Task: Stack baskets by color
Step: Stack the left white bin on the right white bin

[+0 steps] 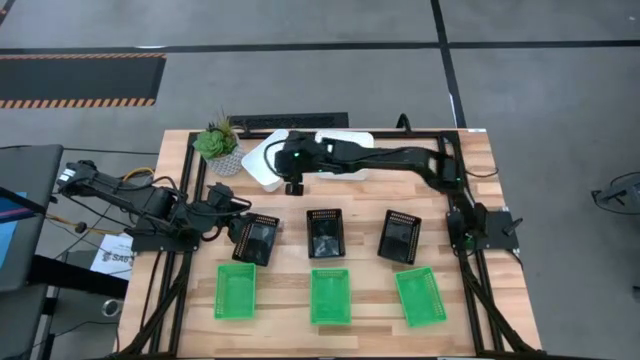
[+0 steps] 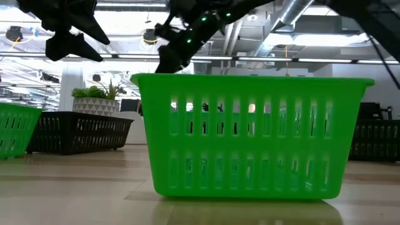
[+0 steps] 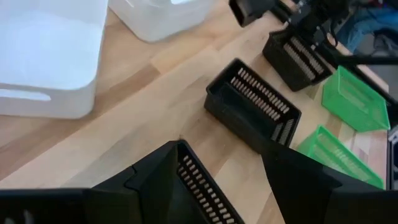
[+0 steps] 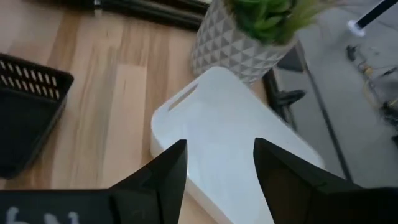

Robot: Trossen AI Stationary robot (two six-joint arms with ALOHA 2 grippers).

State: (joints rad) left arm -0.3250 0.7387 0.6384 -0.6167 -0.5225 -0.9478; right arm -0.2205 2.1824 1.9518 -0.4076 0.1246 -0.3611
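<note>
Green, black and white baskets sit on my wooden bench [image 1: 370,300], and I must pile each colour on its own.

The three green baskets [image 1: 331,296] lie in a row at the 6 o'clock edge. They are apart from each other, so none is stacked yet. The three black baskets [image 1: 324,233] make a row in the middle, also apart. The white baskets [image 1: 262,162] are up at 12 o'clock, pushed close together, next to the potted plant [image 1: 218,146] at 11 o'clock. I cannot tell if any white one already sits inside another.

My right pincer [image 4: 216,163] moves quickly toward the left white basket, and its two fingers are about half open with nothing between them. I think I bring it there, open, so it can drop down and take hold of that basket's rim. White seems a good colour to start with, since those baskets are already close.

My left pincer [image 3: 219,180] is at 9 o'clock, over the left black basket [image 1: 257,239]. Its fingers are apart too, and they hold nothing. It looks ready to grab that black basket.

I must watch the plant, because it stands so near the white baskets.
</note>
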